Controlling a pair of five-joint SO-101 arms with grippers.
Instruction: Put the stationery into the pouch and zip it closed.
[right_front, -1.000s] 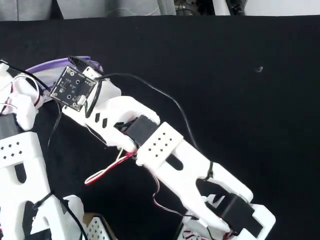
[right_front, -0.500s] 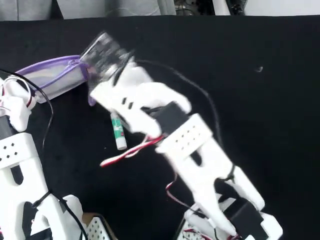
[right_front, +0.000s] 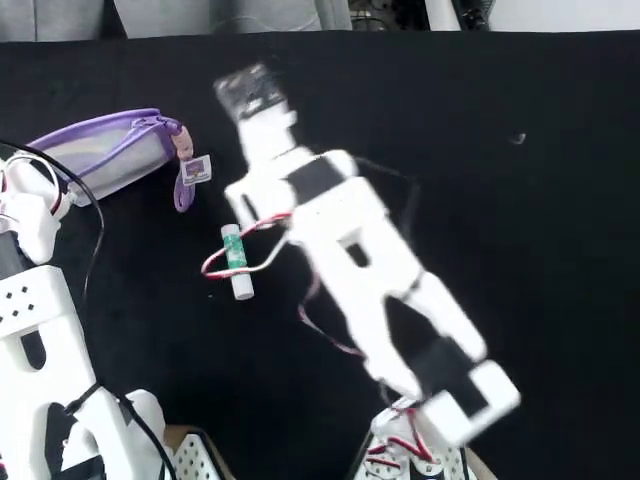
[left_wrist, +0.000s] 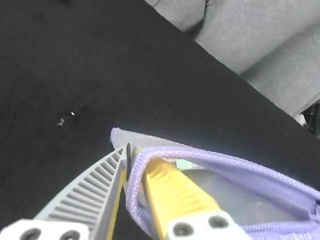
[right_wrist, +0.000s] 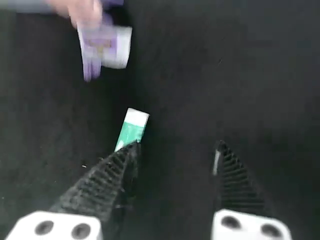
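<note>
Purple pouch (right_front: 100, 150) lies near the worktop's (right_front: 540, 150) left edge. Its zip rim is pinched between the closed fingers of the left end effector (left_wrist: 134, 156). A white-and-green stick (right_front: 240, 285) lies flat near the pouch's tag (right_front: 196, 170), apart from it. Over the stick the right end effector (right_wrist: 176, 146) hangs half open, holding nothing. Broad black worktop spreads to its right.

Beyond the pouch (right_front: 105, 150), toward the far edge, the black table (right_front: 540, 200) leaves us room to pass — likewise well off past its zip end. Just beside that end hang the tag (right_front: 196, 170) and strap (right_front: 183, 190). Near them lie the white-and-green stick (right_front: 237, 262), a red-and-white cable (right_front: 215, 262) crossing it, and the right arm (right_front: 350, 260). The left arm (right_front: 35, 320) crowds the pouch's near side.
</note>
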